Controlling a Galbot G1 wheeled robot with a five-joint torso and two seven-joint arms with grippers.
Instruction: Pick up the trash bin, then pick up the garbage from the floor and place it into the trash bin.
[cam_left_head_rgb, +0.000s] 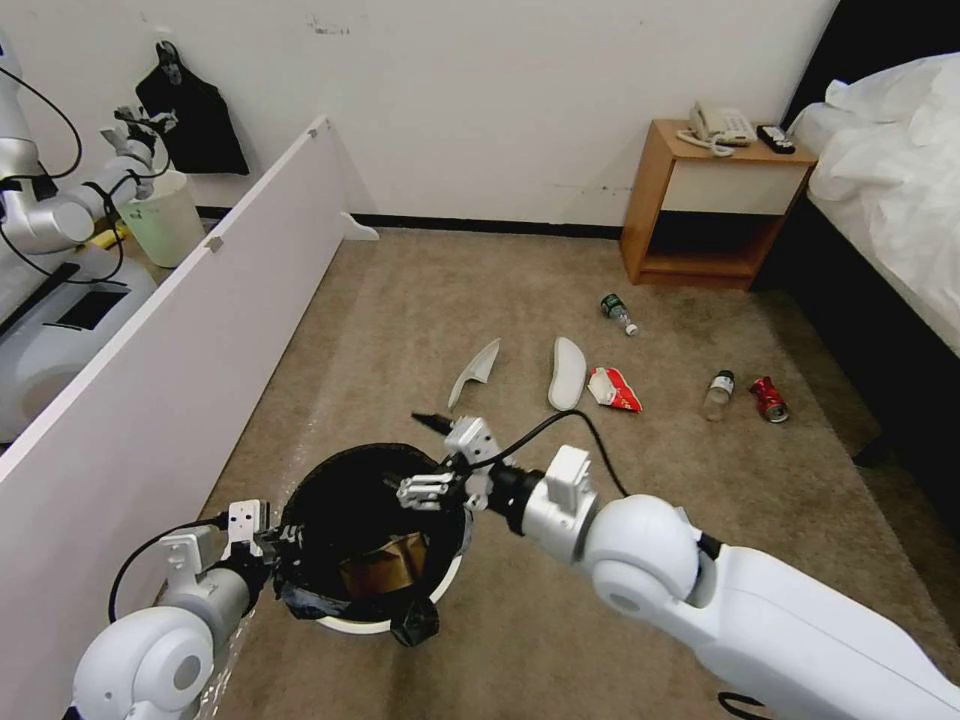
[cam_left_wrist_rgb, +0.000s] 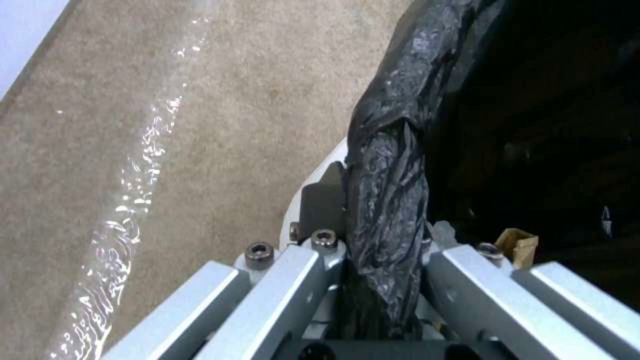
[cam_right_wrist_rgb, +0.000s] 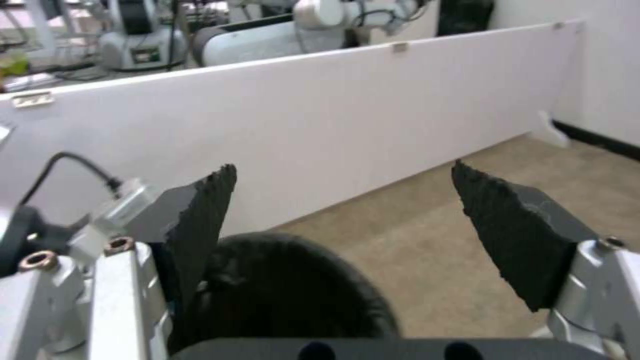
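The trash bin (cam_left_head_rgb: 352, 622), white with a black bag over its rim, hangs just above the floor (cam_left_head_rgb: 400, 320); my left gripper (cam_left_head_rgb: 272, 545) is shut on its near-left rim. The left wrist view shows the gripper (cam_left_wrist_rgb: 380, 235) pinching the bag-covered rim (cam_left_wrist_rgb: 390, 150), with a brown cardboard scrap (cam_left_wrist_rgb: 517, 245) inside the bin. My right gripper (cam_left_head_rgb: 422, 490) hovers open over the bin's mouth; its fingers (cam_right_wrist_rgb: 213, 200) stand apart and hold nothing. Garbage lies on the carpet: two white slippers (cam_left_head_rgb: 475, 375) (cam_left_head_rgb: 567, 372), a red-white wrapper (cam_left_head_rgb: 613, 390), two small bottles (cam_left_head_rgb: 618, 312) (cam_left_head_rgb: 718, 393) and a red can (cam_left_head_rgb: 769, 398).
A long white partition board (cam_left_head_rgb: 180, 330) runs along my left; behind it stand another robot and a pale bucket (cam_left_head_rgb: 165, 215). A wooden nightstand (cam_left_head_rgb: 700, 200) with a phone stands against the far wall, and a bed (cam_left_head_rgb: 890, 190) fills the right side.
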